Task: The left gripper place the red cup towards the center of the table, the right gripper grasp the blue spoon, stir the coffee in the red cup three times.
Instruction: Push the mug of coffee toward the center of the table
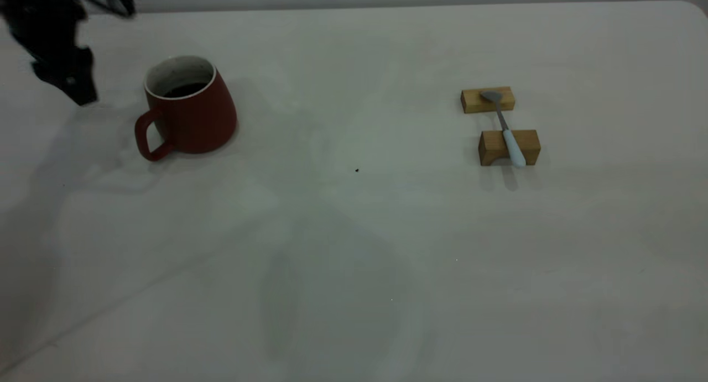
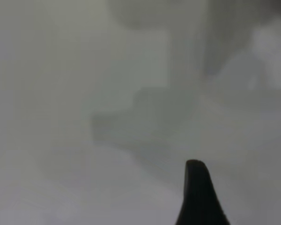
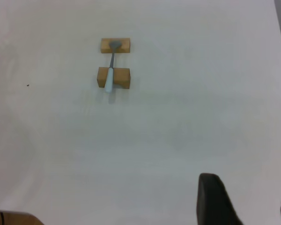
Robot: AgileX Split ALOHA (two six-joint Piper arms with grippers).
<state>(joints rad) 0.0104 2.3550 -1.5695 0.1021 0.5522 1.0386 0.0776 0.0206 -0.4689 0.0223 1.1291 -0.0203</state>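
Observation:
The red cup (image 1: 188, 114) stands upright at the table's (image 1: 354, 271) left side, its handle turned toward the near left, with dark coffee (image 1: 185, 89) inside. My left gripper (image 1: 74, 83) hovers just left of the cup without touching it. In the left wrist view only one black finger (image 2: 199, 197) shows over bare table, with wide free space beside it. The blue spoon (image 1: 508, 129) lies across two wooden blocks at the right, and shows in the right wrist view as well (image 3: 110, 70). My right gripper (image 3: 250, 201) is open and far from the spoon, holding nothing.
The spoon's bowl rests on the far wooden block (image 1: 488, 100) and its handle on the near block (image 1: 509, 147). A small dark speck (image 1: 357, 170) lies mid-table. A wide stretch of bare tabletop separates the cup from the spoon.

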